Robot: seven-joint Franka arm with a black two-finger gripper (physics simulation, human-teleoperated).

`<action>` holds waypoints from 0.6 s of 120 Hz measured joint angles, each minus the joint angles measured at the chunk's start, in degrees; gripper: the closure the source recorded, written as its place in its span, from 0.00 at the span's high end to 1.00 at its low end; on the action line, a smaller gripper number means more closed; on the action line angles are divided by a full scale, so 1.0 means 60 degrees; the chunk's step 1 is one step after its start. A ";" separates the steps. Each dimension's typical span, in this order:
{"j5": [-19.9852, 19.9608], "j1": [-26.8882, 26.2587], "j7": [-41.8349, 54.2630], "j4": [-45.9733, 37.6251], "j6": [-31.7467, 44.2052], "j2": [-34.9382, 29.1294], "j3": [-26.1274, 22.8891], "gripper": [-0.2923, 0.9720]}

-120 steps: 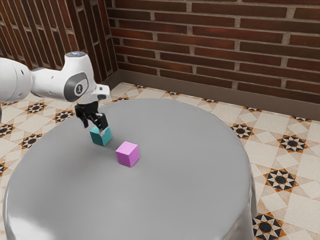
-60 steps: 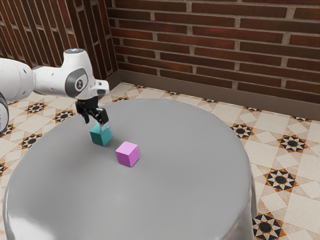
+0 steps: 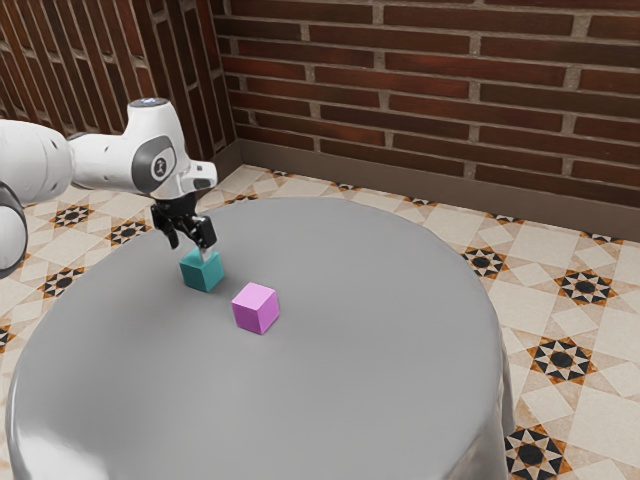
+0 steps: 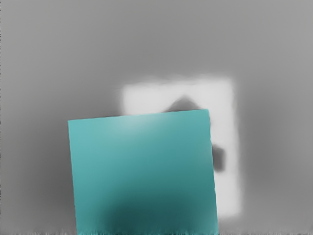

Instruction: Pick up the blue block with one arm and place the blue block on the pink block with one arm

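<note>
The blue block point(image 3: 202, 271), teal in colour, rests on the grey round table point(image 3: 380, 330) toward the exterior view's left. My gripper point(image 3: 189, 242) hangs straight over it, open. Its black fingers point(image 3: 207, 238) are spread about a block's width, with the tips at the block's top edge. In the wrist view the blue block point(image 4: 144, 171) looms large right under my hand, and a bright patch of table lies beyond it. The pink block point(image 3: 255, 307) stands on the table a short way to the right of the blue one and nearer the camera, apart from it.
The table's wide grey top stretches to the exterior view's right and front. A brick wall point(image 3: 430, 90) and a patterned tile floor point(image 3: 570, 290) surround the table.
My hand has risen slightly, from low around the blue block's top to just above it. Both blocks have stayed where they were.
</note>
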 joint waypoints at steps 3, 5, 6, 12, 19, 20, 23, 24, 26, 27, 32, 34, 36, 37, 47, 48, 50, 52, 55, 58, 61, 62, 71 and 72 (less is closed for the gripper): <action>-0.0001 0.0001 0.0003 0.0036 -0.0012 0.0048 0.0003 0.77; -0.0002 0.0002 0.0005 0.0075 -0.0020 0.0086 0.0005 0.77; -0.0002 0.0002 0.0007 0.0093 -0.0023 0.0104 0.0005 0.77; -0.0002 -0.0004 0.0013 0.0210 -0.0043 0.0213 0.0005 0.77; 0.0000 -0.0012 0.0019 0.0295 -0.0071 0.0288 -0.0002 0.77; 0.0000 -0.0012 0.0020 0.0303 -0.0074 0.0297 -0.0003 0.77; 0.0000 -0.0012 0.0022 0.0319 -0.0083 0.0323 -0.0004 0.77; 0.0000 -0.0012 0.0023 0.0321 -0.0085 0.0333 -0.0004 0.77; 0.0000 -0.0012 0.0025 0.0329 -0.0090 0.0349 -0.0005 0.77; 0.0001 -0.0013 0.0025 0.0332 -0.0093 0.0358 -0.0005 0.77; 0.0005 -0.0043 0.0029 0.0394 -0.0104 0.0416 -0.0005 0.77; 0.0006 -0.0055 0.0030 0.0417 -0.0107 0.0438 -0.0006 0.77; 0.0008 -0.0063 0.0031 0.0435 -0.0111 0.0457 -0.0006 0.77; 0.0009 -0.0066 0.0031 0.0442 -0.0112 0.0467 -0.0006 0.77; 0.0014 -0.0076 0.0036 0.0507 -0.0125 0.0540 -0.0006 0.77; 0.0014 -0.0075 0.0036 0.0512 -0.0126 0.0544 -0.0006 0.77; 0.0016 -0.0075 0.0037 0.0520 -0.0129 0.0551 -0.0006 0.77; 0.0018 -0.0076 0.0038 0.0525 -0.0132 0.0556 -0.0006 0.77; 0.0022 -0.0078 0.0039 0.0533 -0.0136 0.0563 -0.0001 0.77; 0.0027 -0.0077 0.0040 0.0546 -0.0141 0.0584 0.0003 0.77; 0.0033 -0.0080 0.0041 0.0584 -0.0147 0.0603 0.0005 0.77; 0.0036 -0.0080 0.0042 0.0594 -0.0151 0.0609 0.0005 0.77; 0.0050 -0.0095 0.0045 0.0653 -0.0187 0.0637 0.0008 0.77; 0.0051 -0.0095 0.0045 0.0656 -0.0190 0.0640 0.0008 0.77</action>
